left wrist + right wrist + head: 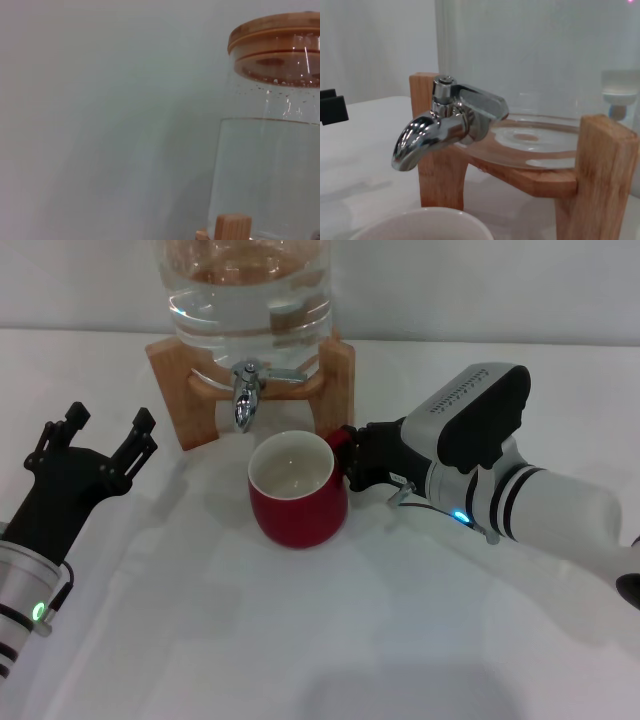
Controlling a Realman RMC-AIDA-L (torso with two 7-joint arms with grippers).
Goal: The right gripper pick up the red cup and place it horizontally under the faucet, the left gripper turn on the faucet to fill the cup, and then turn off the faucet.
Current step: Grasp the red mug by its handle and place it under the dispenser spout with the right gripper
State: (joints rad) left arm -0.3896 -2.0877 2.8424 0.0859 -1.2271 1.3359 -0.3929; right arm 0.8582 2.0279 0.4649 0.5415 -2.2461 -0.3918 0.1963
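Observation:
The red cup (297,492) stands upright on the white table, its white inside facing up, just in front of and below the spout of the chrome faucet (246,392). My right gripper (352,454) is at the cup's right side, its black claw closed around the red loop handle. In the right wrist view the faucet (445,125) is close, its lever pointing sideways to the right, and the cup's rim (425,223) lies under it. My left gripper (105,432) hangs open to the left of the wooden stand, apart from the faucet.
A large glass water jar (248,290) sits on a wooden stand (180,390) at the back, carrying the faucet. The left wrist view shows the jar (270,165) with its wooden lid (275,35) against a plain wall. White tabletop (300,640) spreads in front.

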